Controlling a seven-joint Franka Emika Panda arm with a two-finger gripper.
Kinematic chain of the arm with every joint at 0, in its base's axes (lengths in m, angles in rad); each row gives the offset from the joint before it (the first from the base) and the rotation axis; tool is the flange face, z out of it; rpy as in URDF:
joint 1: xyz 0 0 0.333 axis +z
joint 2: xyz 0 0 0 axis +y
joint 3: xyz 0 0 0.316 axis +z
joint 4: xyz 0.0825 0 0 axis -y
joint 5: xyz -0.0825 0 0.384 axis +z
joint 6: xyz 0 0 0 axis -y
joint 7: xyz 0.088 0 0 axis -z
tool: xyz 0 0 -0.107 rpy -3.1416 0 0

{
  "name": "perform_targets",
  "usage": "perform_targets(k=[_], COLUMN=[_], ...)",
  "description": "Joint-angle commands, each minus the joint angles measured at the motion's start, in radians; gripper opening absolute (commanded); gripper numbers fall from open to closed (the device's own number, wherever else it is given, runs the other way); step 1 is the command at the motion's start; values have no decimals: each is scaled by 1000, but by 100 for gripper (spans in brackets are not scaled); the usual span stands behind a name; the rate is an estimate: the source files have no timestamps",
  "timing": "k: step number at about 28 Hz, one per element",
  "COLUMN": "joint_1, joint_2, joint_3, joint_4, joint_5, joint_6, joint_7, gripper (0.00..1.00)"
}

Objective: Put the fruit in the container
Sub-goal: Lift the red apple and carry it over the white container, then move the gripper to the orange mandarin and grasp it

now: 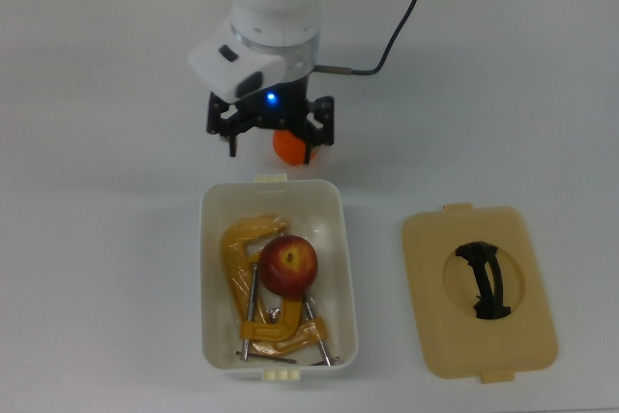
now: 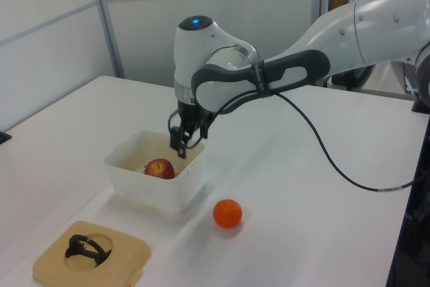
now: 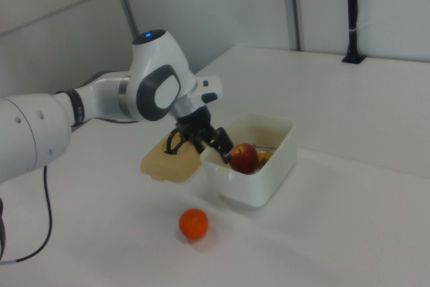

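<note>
Apple (image 1: 288, 266) sits in the white tub (image 1: 334, 202) on the yellow C-clamps (image 1: 242, 249). My pincer (image 1: 271, 142) is spread wide and empty, above the orange (image 1: 287, 147) just outside the tub. Next: descend, close on the orange.

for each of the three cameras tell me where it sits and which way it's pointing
Top view: overhead, looking straight down at the tub; the wrist and gripper show.
Left view: low at the lid end, facing the arm; the whole forearm shows.
Right view: opposite side, orange nearest; arm enters from the right view's left.
All share the apple in the tub.
</note>
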Motion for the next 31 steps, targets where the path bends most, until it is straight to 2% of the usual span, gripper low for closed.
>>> perform_targets(k=[1,7,12,15,18,28,30,31], joint_1=[8,13,14,13,13,11,10,10], joint_2=[-45,-45,-37,-33,-17,21,23,24], joint_3=[34,63,64,64,64,64,63,63], joint_4=[-97,-197,-243,-278,-284,-283,-283,-283], joint_5=[-11,-20,-30,-59,-76,-78,-76,-76], joint_6=[-57,-55,-49,-46,-38,15,25,34], joint_7=[-81,-115,-148,-150,-152,-144,-142,-141], gripper=[100,100,100,100,100,99,82,68])
